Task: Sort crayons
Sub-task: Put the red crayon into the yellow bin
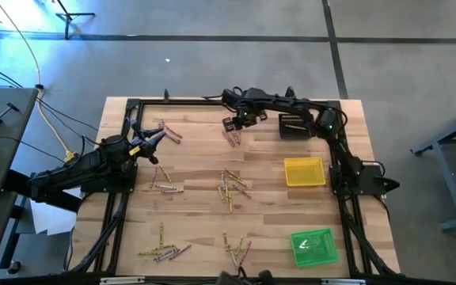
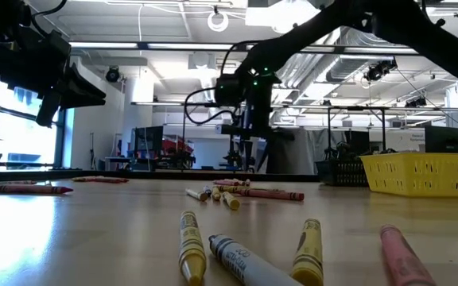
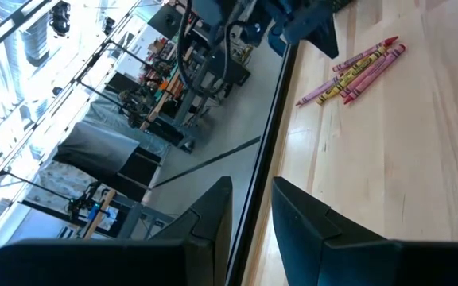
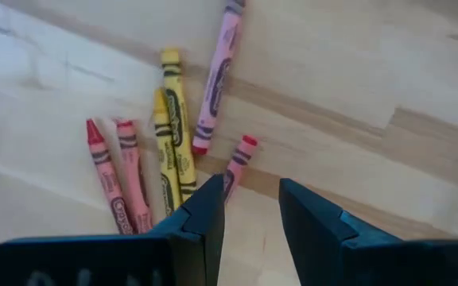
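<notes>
Right gripper [image 1: 233, 124] reached out over the far middle of the wooden table [image 1: 196, 214], hanging above a small cluster of crayons [image 1: 233, 138] near the far edge. Fingers [image 4: 201, 214] slightly spread with an empty gap between them, nothing pinched. Directly beneath in the right wrist view: a pink crayon [image 4: 217, 75], two yellow crayons [image 4: 173, 127], two red ones [image 4: 118, 191] side by side, and a short red crayon [image 4: 237, 163] whose lower end slips behind a fingertip.

Left gripper [image 1: 155, 138] held at the far left of the table, fingers [image 3: 213, 218] a little apart and holding nothing. Just beyond it, a loose bundle of pink and yellow crayons [image 3: 356, 67] lying close to the table edge.

More crayons scattered across the table: a central group [image 1: 229, 188], a few at mid left [image 1: 165, 186], and two groups along the near edge [image 1: 163, 249] [image 1: 237, 249]. Seen up close in the low view: two yellow sticks, a greyish one [image 2: 241, 258] between them, and a pink one [image 2: 402, 254] off to the side.

Along the right side, three square trays well apart from one another: black tray [image 1: 295, 125] at the far end, yellow tray [image 1: 304, 171] in the middle, green tray [image 1: 315, 245] nearest. Black tray possibly holding one pale stick, too small to tell for sure
</notes>
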